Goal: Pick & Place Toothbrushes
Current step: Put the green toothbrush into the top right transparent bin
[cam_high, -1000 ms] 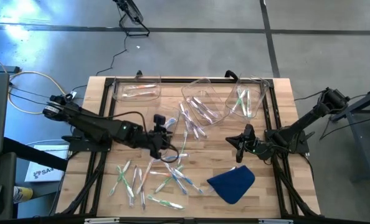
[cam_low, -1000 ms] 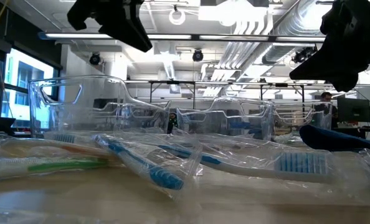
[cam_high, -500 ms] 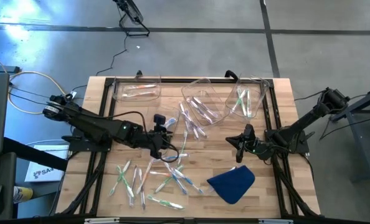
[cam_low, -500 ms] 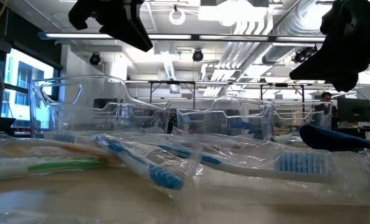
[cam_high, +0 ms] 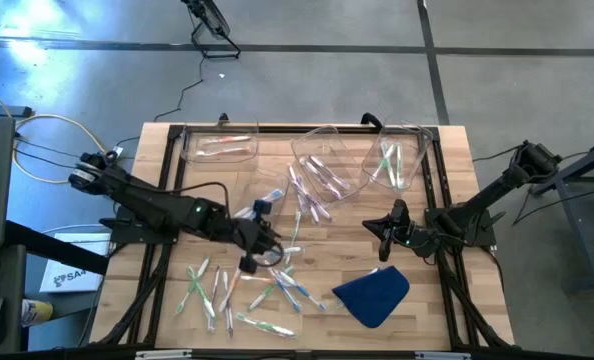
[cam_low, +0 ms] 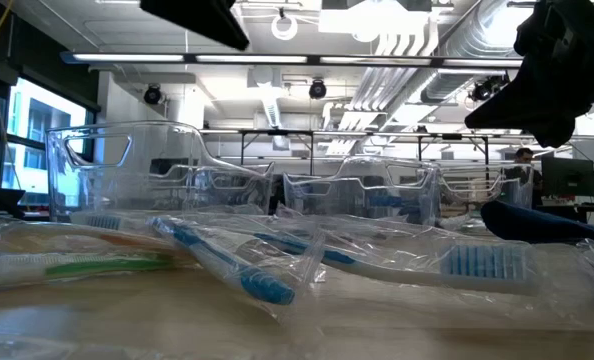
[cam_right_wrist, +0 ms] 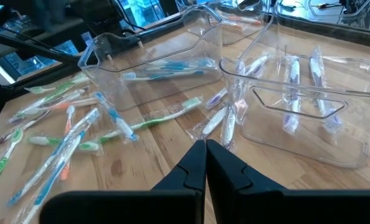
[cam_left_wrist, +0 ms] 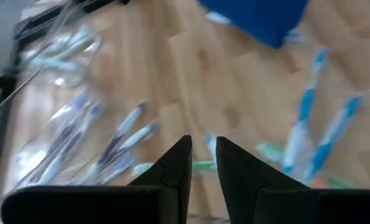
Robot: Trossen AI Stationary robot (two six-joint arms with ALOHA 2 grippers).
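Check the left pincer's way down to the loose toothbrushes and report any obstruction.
Nothing visible blocks it. The left pincer hangs over the toothbrushes scattered on bare table, its fingers slightly parted. The blue cloth lies off to one side.

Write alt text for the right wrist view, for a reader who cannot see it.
The right gripper, fingers shut and empty, hangs over a wooden table strewn with wrapped toothbrushes. Ahead stand clear plastic bins with toothbrushes in them: one holds blue brushes, another purple ones.
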